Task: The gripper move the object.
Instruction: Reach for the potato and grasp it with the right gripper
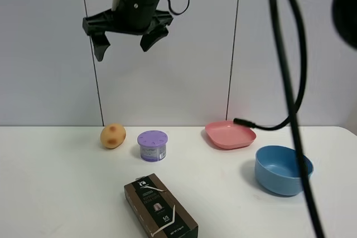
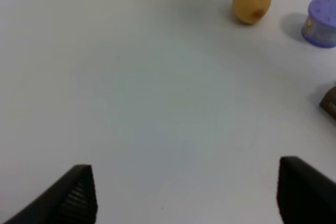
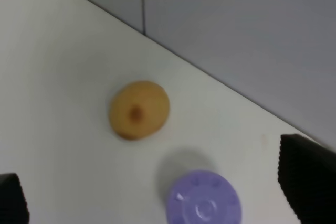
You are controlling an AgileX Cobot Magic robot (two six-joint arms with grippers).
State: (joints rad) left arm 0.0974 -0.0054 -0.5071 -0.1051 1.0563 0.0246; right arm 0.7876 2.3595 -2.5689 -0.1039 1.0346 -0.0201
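Observation:
The object, a yellow-orange potato [image 1: 112, 136] with reddish spots, lies on the white table [image 1: 56, 193] near the back wall, left of a purple lidded cup [image 1: 152, 145]. My right gripper [image 1: 123, 52] hangs open and empty high above the potato and cup. In the right wrist view the potato [image 3: 139, 109] lies between its wide-apart fingertips [image 3: 302, 182], the gripper [image 3: 147, 156] well above it. My left gripper [image 2: 184, 165] is open and empty over bare table. The potato [image 2: 252, 2] is far ahead of it. The left gripper is outside the exterior view.
A brown box [image 1: 160, 207] lies at the front middle. A pink plate [image 1: 230, 135] and a blue bowl [image 1: 283, 169] stand at the right. A black cable [image 1: 290, 110] hangs across the right side. The purple cup [image 3: 203, 202] also shows in the right wrist view.

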